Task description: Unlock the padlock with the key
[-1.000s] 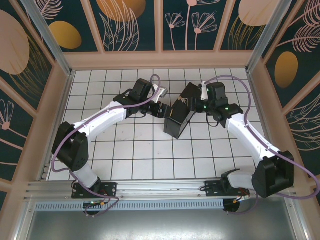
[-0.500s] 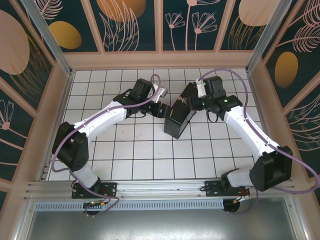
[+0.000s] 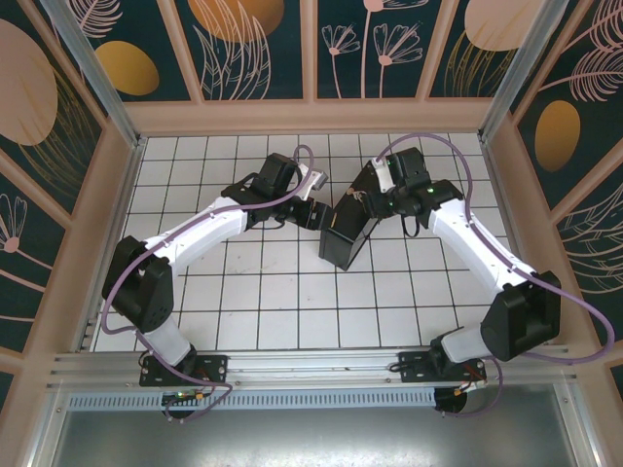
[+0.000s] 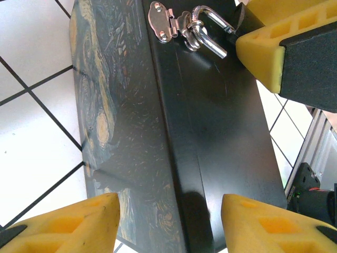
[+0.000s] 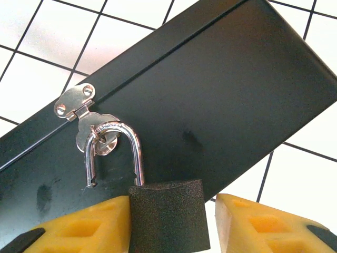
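**Padlock [image 5: 166, 211] and right gripper [image 5: 171, 204].** The dark, grainy body sits between the pads, close in front of the wrist. One pad touches it and a thin sliver of light shows at the other, so we cannot tell whether it is pinched. The shackle [image 5: 118, 145] rises away from the fingertips and threads the hasp [image 5: 79, 105] on the box [image 5: 210, 95]. One leg ends free outside the body, so we judge the lock already sprung.

We expect the lock to be small, dense and rigid. The steel bow looks slick, and the textured body offers the better purchase. We would hold it across its flat sides, leaving the shackle free to swing out of the hasp. The box may slide on the table [image 5: 47, 37] if tugged.

**Left gripper [image 4: 169, 203].** The fingers [image 4: 68, 221] are spread and the box's long edge runs out between them toward the hasp. We cannot tell whether they touch it.

**Arms.** The right arm [image 3: 467, 243] is bent, elbow outboard, wrist turned in to the box's far end. The left arm [image 3: 209, 232] stretches diagonally to its flank.
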